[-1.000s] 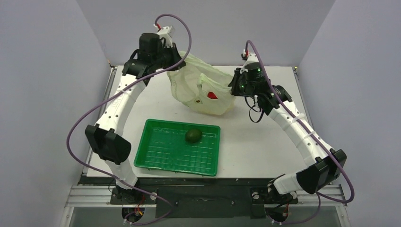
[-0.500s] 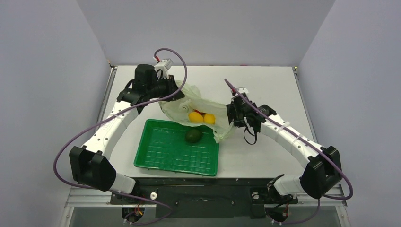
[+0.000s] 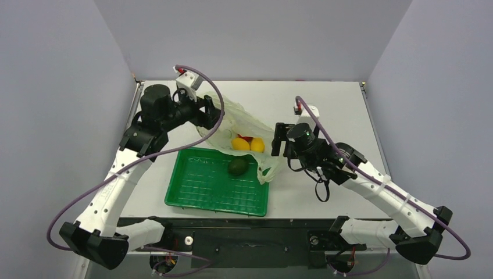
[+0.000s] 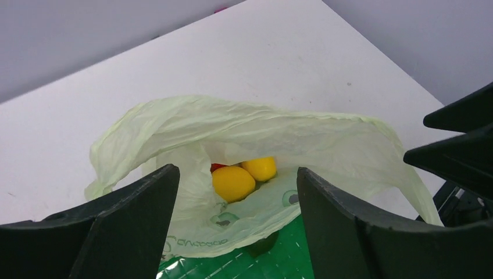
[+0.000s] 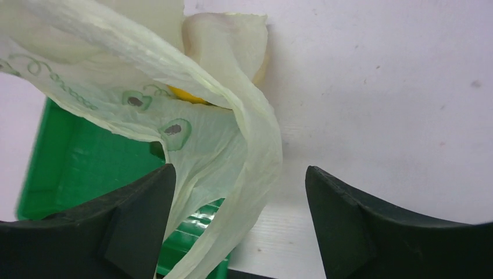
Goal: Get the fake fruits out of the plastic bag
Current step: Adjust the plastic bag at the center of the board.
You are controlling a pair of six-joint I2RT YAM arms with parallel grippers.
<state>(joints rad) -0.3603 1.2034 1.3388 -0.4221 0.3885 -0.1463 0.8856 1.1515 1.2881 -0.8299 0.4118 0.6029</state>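
The pale green plastic bag (image 3: pixel 239 123) lies slumped on the table, its mouth over the far edge of the green tray (image 3: pixel 197 192). Inside the mouth sit two yellow fake fruits (image 3: pixel 240 143) (image 3: pixel 257 145) with a red one (image 3: pixel 247 138) behind them. A dark green fruit (image 3: pixel 237 166) rests in the tray. My left gripper (image 3: pixel 213 116) is open at the bag's left side; its view looks into the bag (image 4: pixel 232 125) at the yellow fruit (image 4: pixel 232 183). My right gripper (image 3: pixel 279 139) is open; a bag (image 5: pixel 192 133) fold hangs loose between its jaws.
The tray (image 5: pixel 70 168) sits near the table's front edge, between the two arms. White table surface (image 3: pixel 325 104) stretches behind and to the right of the bag. Grey walls enclose the table on three sides.
Both grippers went from shut on the bag to open and let it go. The bag came down from its raised position onto the table and tray edge. Both arms drew back.
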